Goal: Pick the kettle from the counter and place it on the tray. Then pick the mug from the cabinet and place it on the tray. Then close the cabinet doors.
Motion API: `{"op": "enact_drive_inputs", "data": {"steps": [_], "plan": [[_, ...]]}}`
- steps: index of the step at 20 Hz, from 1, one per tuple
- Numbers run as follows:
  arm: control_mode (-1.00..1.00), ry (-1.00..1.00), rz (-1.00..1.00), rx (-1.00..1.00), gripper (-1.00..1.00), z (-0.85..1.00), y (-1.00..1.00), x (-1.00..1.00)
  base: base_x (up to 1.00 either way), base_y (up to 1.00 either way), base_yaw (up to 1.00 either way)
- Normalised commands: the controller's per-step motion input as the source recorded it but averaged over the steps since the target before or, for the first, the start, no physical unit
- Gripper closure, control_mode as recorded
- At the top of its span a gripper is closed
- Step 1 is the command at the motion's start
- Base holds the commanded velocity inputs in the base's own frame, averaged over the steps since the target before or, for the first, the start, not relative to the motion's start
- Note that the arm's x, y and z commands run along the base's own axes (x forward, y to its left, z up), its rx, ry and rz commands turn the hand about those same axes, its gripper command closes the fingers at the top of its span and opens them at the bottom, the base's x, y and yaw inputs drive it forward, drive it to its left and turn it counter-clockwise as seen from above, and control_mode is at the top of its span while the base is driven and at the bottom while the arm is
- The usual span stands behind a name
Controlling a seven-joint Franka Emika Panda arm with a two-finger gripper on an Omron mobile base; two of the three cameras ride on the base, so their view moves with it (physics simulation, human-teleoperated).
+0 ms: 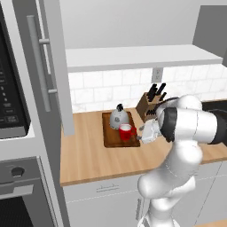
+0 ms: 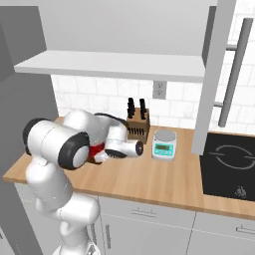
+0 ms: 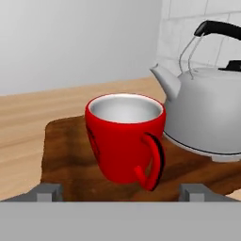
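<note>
The red mug (image 1: 126, 131) stands upright on the dark wooden tray (image 1: 111, 136), in front of the silver kettle (image 1: 119, 116), which sits on the same tray. My gripper (image 1: 139, 132) is just right of the mug, level with it. In the hand view the mug (image 3: 124, 136) stands close ahead with its handle toward me. My gripper (image 3: 121, 193) is open there, its fingertips (image 3: 47, 192) spread wide on either side and touching nothing. The kettle (image 3: 207, 113) is right behind the mug on the tray (image 3: 63, 150). Both cabinet doors (image 1: 42, 66) (image 2: 219, 69) stand open.
A knife block (image 1: 150, 103) stands on the counter (image 1: 97, 164) right of the tray, with a white-teal scale (image 2: 164, 144) beyond it. A black cooktop (image 2: 231, 164) lies at the far right. The oven column (image 1: 13, 133) rises at the left. The cabinet shelf (image 1: 142, 57) hangs overhead.
</note>
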Motion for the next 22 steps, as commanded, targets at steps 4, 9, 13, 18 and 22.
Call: {"op": "enact_drive_inputs", "data": {"steps": [4,9,13,18,22], "plan": [[-1.00,-0.02,-0.06,0.01,-1.00,1.00,-0.15,-0.67,0.00,0.00,0.00],[-1.00,0.00,-0.09,0.00,-1.00,1.00,-0.30,-0.64,0.00,0.00,0.00],[-1.00,0.11,-0.15,0.00,-1.00,1.00,-0.33,-0.47,0.00,0.00,0.00],[-1.00,0.27,-0.15,0.00,-1.00,0.85,-0.27,-0.15,0.00,0.00,0.00],[-1.00,0.03,-0.01,0.07,-1.00,0.03,-0.09,0.00,0.00,0.00,0.00]]}}
